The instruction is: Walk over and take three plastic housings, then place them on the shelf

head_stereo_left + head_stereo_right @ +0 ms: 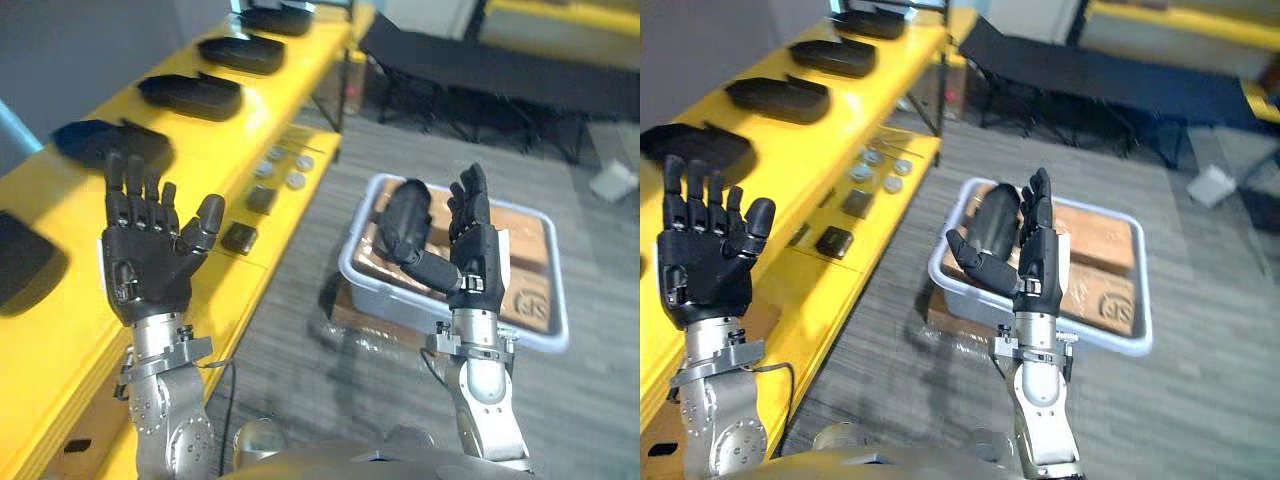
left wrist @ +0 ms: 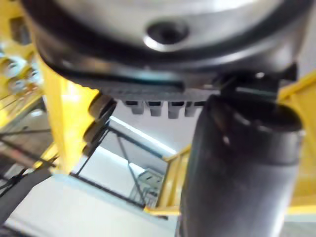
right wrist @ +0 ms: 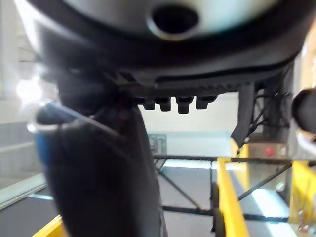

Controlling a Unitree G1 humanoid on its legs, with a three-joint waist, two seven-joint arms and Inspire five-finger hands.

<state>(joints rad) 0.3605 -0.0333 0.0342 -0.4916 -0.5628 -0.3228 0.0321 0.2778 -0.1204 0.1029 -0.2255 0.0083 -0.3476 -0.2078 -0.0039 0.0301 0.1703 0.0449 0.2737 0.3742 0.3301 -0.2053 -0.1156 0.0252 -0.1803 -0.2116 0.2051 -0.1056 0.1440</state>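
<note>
- Left hand (image 1: pixel 150 260) is nearest, up in front of the head camera with the palm facing me, fingers straight and spread, holding nothing.
- Right hand (image 1: pixel 472 250) is raised edge-on, fingers straight up, thumb out to the side. Also holding nothing.
- Wrist cams show little: left wrist has its thumb (image 2: pixel 237 163) large in the foreground and a row of fingers (image 2: pixel 150 107) past it. The right wrist is the same with its own thumb (image 3: pixel 98 163). Beyond both I see yellow and black framing, blurred.
- Head views carry the layout. A grey bin (image 1: pixel 558 300) sits on a cardboard box behind the right hand, with cardboard boxes (image 1: pixel 525 265) in it.
- One dark plastic housing (image 1: pixel 405 218) lies in the bin on the boxes. The right thumb crosses in front of it, so its lower end is hidden. I can't tell from this angle whether they touch.
- A yellow shelf (image 1: pixel 60 330) runs along the left. On its top tier is a row of black housings (image 1: pixel 190 95), the nearest one cut off by the frame edge.
- The lower tier holds dark square blocks (image 1: pixel 240 237) and small round discs (image 1: pixel 283 167), too small to identify.
- Farthest back is a black cot (image 1: pixel 500 65), and by the right edge a pale object (image 1: pixel 612 180) I can't make out.
</note>
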